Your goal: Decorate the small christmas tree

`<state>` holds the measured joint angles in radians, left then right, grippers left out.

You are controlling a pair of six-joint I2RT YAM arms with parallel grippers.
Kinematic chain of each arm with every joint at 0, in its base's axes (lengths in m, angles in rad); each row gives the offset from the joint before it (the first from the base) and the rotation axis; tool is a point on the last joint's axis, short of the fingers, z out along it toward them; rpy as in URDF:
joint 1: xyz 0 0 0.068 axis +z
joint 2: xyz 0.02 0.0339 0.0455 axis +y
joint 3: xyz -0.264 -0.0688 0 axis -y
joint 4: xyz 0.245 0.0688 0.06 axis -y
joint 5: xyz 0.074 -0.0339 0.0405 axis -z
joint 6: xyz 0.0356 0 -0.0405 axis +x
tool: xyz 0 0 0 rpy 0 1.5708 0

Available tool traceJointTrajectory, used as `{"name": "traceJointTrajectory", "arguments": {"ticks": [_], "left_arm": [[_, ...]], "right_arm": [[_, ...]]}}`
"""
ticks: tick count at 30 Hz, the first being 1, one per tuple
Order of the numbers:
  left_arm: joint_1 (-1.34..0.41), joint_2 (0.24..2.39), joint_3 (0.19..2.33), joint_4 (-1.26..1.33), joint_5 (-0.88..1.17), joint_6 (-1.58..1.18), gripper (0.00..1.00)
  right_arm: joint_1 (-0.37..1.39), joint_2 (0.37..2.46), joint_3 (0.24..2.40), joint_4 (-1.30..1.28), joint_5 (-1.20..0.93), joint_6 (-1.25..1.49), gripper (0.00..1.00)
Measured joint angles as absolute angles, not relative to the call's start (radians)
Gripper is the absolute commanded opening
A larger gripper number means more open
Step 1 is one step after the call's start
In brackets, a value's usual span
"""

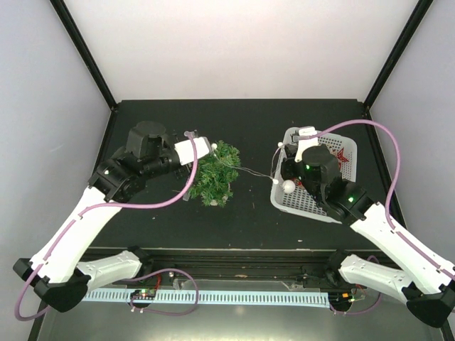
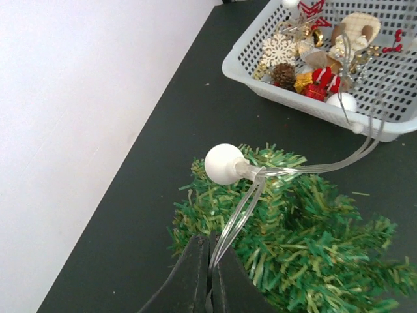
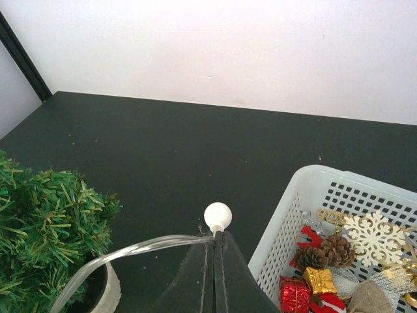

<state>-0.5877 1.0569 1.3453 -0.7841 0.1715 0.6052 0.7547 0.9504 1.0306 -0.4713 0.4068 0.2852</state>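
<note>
Stringing step: left gripper (image 2: 210, 246) and right gripper (image 3: 214, 240) each clamp the clear-wire string of round white bulbs (image 2: 223, 163) beside the bushy dark-green fir (image 2: 313, 254); next, probably draping it round branches.

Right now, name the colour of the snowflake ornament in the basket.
Flat snowflake ornament: cream-white, clearest in right wrist view.

right tool (image 3: 214, 236) pinched tight on a clear light wire (image 3: 130, 251), little white bulb (image 3: 217, 216) poking up at the tips, small christmas tree (image 3: 45, 222) far left, white basket (image 3: 296, 189) on the right holding a snowflake (image 3: 373, 236), pinecone (image 3: 335, 249), gold gift box (image 3: 319, 279), dark tabletop (image 3: 163, 150)
</note>
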Motion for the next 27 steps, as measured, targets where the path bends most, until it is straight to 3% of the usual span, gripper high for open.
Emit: {"name": "traceJointTrajectory", "arguments": {"ticks": [27], "left_arm": [[-0.561,1.158,1.282,-0.522,0.078,0.602,0.01]], "right_arm": [[0.755,0.952,1.092,-0.451,0.461,0.267,0.01]]}}
